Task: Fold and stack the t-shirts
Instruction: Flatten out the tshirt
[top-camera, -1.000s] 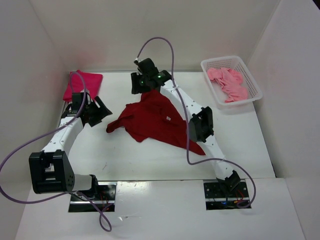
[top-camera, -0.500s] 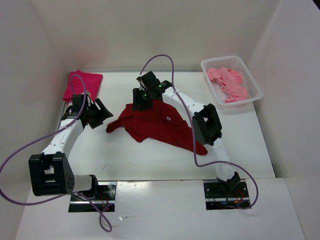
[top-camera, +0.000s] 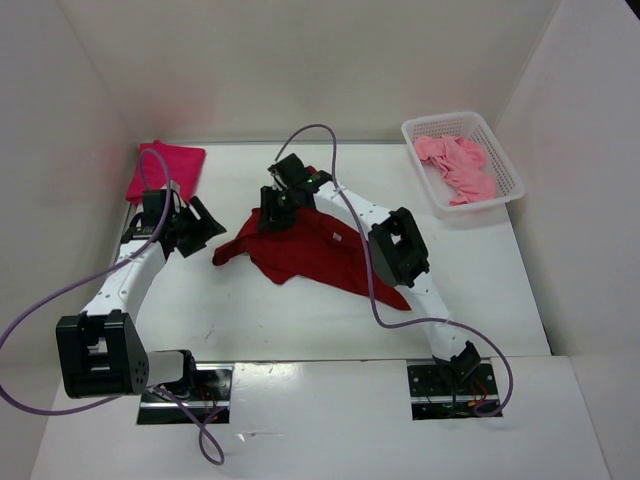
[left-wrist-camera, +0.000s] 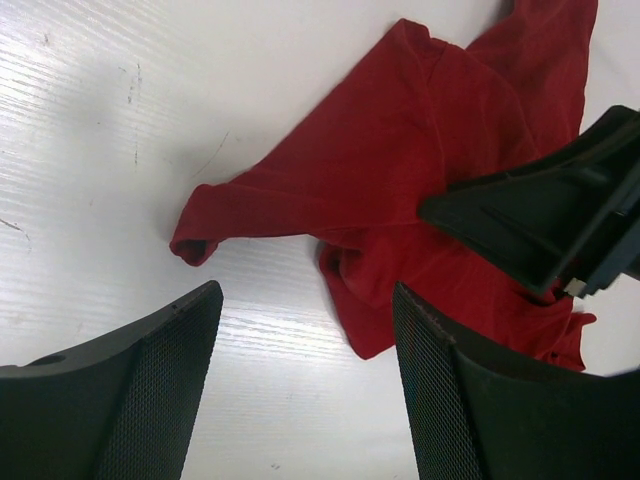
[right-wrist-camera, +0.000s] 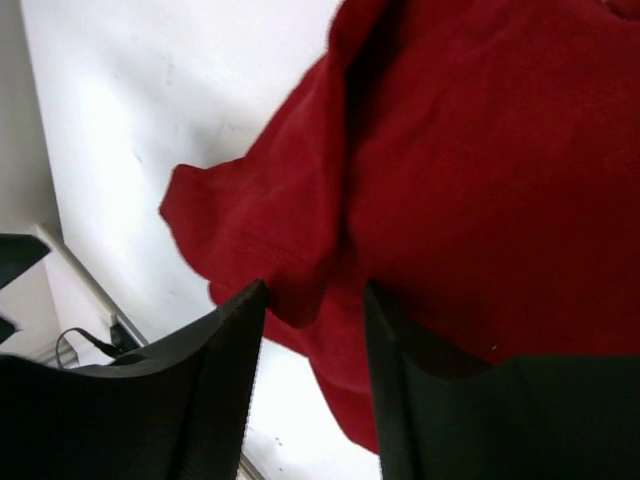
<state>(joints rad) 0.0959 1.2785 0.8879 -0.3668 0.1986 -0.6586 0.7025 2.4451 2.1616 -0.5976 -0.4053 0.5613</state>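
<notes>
Top external: R gripper (top-camera: 272, 213) has come down from the far edge of the dark red shirt (top-camera: 320, 252) onto its upper-left part. L gripper (top-camera: 207, 228) has barely shifted and hovers just beside the shirt's left sleeve. L claw is spread, R claw only partly open. R wrist view shows a cloth fold between the tips, not pinched as far as I can see. Shirt lies crumpled mid-table, unfolded. Back left sits the crimson-pink shirt (top-camera: 165, 170), folded; the light pink shirt (top-camera: 458, 165) is in the basket (top-camera: 481, 205). Prob. both arms are setting up to grab and flatten shirt no. 2.
</notes>
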